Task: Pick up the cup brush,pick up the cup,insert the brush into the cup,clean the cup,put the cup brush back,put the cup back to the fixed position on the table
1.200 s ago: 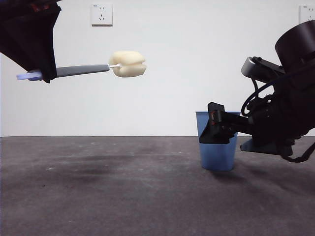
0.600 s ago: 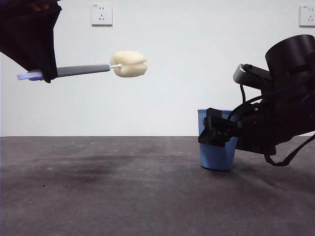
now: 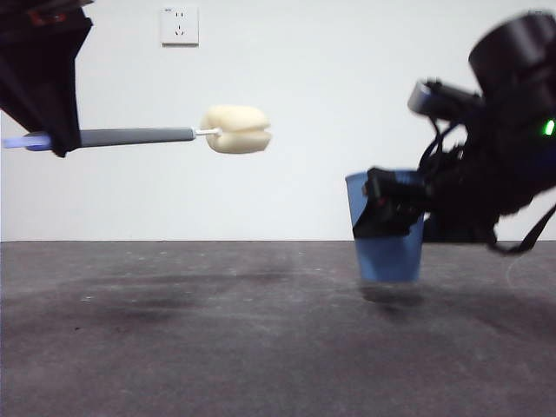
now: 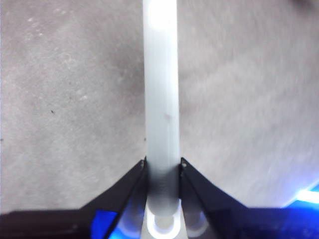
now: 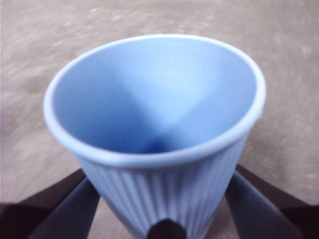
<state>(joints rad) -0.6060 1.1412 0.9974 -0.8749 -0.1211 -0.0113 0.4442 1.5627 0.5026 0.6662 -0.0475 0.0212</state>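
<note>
Cup (image 3: pixel 388 252) and cup brush (image 3: pixel 174 135) both hang in the air above the table (image 3: pixel 217 339), well apart from each other. Taking the cup as the landmark: the right gripper (image 3: pixel 391 213) clamps it from the side, black jaws pressed against the ribbed blue wall below the rim band, and the cup's base sits clear of the table with a soft shadow directly beneath it. In the right wrist view the cup (image 5: pixel 159 134) fills the space between the jaws of the right gripper (image 5: pixel 162 199), its open mouth facing the camera, empty inside, with a dark finger on each flank of the ribbed wall. The brush lies higher than the cup's rim and far off to one side of it, held roughly level, with its cream-yellow sponge head (image 3: pixel 236 129) pointing toward the cup and its grey handle running away to the left gripper (image 3: pixel 48 139), which pinches the handle near its far end. The left wrist view shows the pale handle (image 4: pixel 161 99) running straight out from the closed jaws of the left gripper (image 4: pixel 162 167), clenched tight on both sides of it. Open air lies between sponge head and cup. A white wall socket (image 3: pixel 179 25) sits on the wall behind, above the brush and well away from the cup.
</note>
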